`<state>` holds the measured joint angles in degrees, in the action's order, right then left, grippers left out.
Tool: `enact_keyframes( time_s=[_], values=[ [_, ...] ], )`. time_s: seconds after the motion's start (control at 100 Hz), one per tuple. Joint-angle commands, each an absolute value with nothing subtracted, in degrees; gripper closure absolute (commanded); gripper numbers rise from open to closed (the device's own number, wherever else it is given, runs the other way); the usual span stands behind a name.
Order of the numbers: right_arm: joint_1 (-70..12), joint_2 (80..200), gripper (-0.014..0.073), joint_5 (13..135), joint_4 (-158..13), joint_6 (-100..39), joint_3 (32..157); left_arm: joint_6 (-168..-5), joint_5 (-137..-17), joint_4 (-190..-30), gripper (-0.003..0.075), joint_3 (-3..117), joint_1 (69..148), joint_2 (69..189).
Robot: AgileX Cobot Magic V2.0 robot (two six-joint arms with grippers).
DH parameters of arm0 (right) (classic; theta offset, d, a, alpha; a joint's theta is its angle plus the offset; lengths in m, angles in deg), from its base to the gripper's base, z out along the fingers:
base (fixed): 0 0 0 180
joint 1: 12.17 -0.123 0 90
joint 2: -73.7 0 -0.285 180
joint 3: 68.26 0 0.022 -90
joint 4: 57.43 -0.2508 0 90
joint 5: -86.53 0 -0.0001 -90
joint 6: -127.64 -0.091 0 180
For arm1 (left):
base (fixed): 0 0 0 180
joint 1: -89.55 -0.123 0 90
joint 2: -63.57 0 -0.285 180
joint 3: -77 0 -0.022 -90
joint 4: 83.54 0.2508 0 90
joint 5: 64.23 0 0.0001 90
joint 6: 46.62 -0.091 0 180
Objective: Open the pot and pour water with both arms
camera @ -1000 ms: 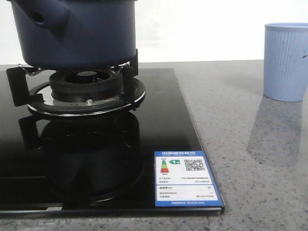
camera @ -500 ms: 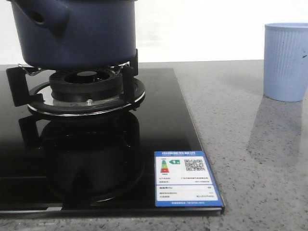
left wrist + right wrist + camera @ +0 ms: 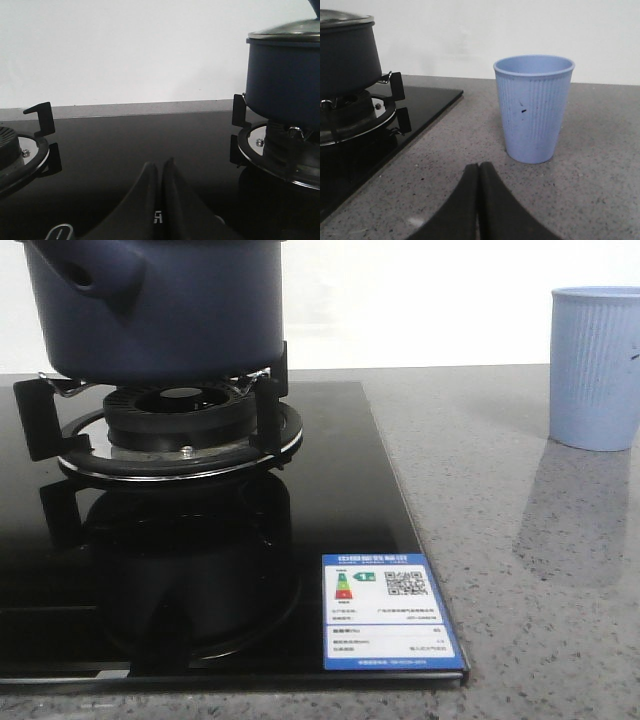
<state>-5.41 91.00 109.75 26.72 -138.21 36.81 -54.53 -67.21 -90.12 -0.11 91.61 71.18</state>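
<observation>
Front view: the pot (image 3: pixel 160 305) is sitting on the burner grate (image 3: pixel 175 430) of a black glass cooktop (image 3: pixel 330 500), at about ten o'clock in the frame, its stubby hollow handle (image 3: pixel 95 275) pointing toward the camera. A pale blue ribbed cup (image 3: pixel 596 368) is standing upright on the grey speckled counter (image 3: pixel 520 570) at about two o'clock, well apart from the pot. An energy label (image 3: pixel 388 610) is lying at the cooktop's near right corner.

Left wrist view: the pot is wearing a glass lid (image 3: pixel 287 32) with a metal rim; its contents are hidden. The left gripper (image 3: pixel 161 167) is showing its fingers pressed together, grasping nothing, above the glass between two burners.

Right wrist view: the right gripper (image 3: pixel 478 170) is likewise clenched and empty, just before the cup; only the upper part of the cup's interior can be seen from this angle.
</observation>
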Motion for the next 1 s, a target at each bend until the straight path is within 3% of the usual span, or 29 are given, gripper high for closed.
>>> enact_keyframes(
  time_s=[0.0, 0.29, 0.48, 0.81, 0.99],
  values=[
    [-5.5, 91.9, 0.0655, 109.8, 15.9, -126.2, 37.9, -53.9, -63.5, -90.6, 0.0736, -0.9, 92.1, 69.7],
    [-5.5, 96.8, 0.0655, 99.6, -42.9, -77.3, 38.3, -53.9, -63.5, -90.6, 0.0736, -0.9, 92.1, 69.7],
    [-6.3, 96.6, 0.0655, 93.3, -54.0, -55.0, 38.9, -53.9, -63.5, -90.6, 0.0736, -0.9, 92.1, 69.7],
    [-11.8, 79.7, 0.0655, 84.2, -52.6, -52.7, 32.8, -53.9, -63.5, -90.6, 0.0736, -0.9, 92.1, 69.7],
    [-13.3, 79.8, 0.0655, 79.2, -54.3, -52.7, 33.0, -53.9, -63.5, -90.6, 0.0736, -0.9, 92.1, 69.7]
  ],
)
